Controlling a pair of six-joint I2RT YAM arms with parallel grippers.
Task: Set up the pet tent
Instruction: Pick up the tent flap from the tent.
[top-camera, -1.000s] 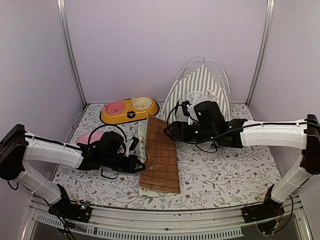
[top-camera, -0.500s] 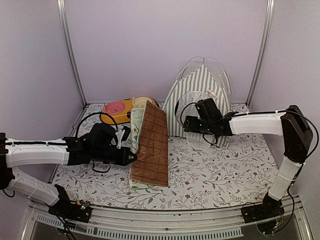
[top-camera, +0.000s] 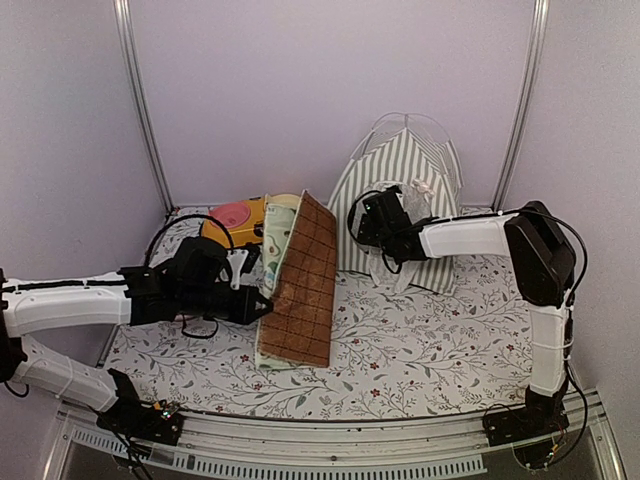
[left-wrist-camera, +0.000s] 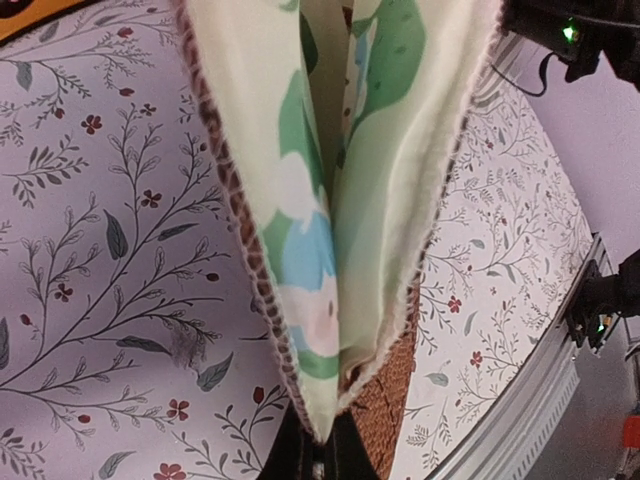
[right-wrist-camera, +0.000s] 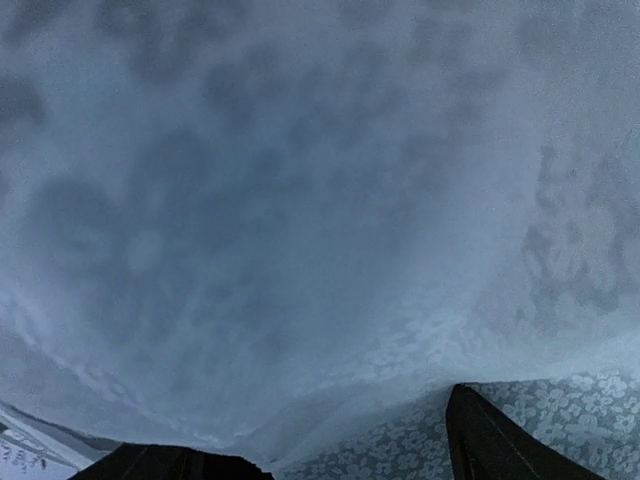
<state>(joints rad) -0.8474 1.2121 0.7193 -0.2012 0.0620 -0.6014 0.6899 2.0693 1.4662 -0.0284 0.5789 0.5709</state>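
The pet tent (top-camera: 402, 165), sage-green and white striped with thin white poles, stands at the back right. My right gripper (top-camera: 363, 228) is at its door, pushed against the white lace curtain (right-wrist-camera: 320, 200), which fills the right wrist view. Its fingers (right-wrist-camera: 490, 440) are spread apart with lace lying between them. My left gripper (top-camera: 260, 305) is shut on the near edge of the avocado-print mat (top-camera: 300, 285), which stands tilted on edge with its brown underside facing front. The left wrist view shows the folded mat (left-wrist-camera: 330, 200) rising from the jaws.
The orange double pet bowl (top-camera: 235, 216) sits at the back left, partly hidden behind the raised mat. The floral table cover (top-camera: 430, 340) spreads across the front. Metal frame posts stand at the back corners.
My left gripper has pulled the mat leftward and tipped it more upright. My right gripper has moved back and slightly right from the mat to the tent's door curtain.
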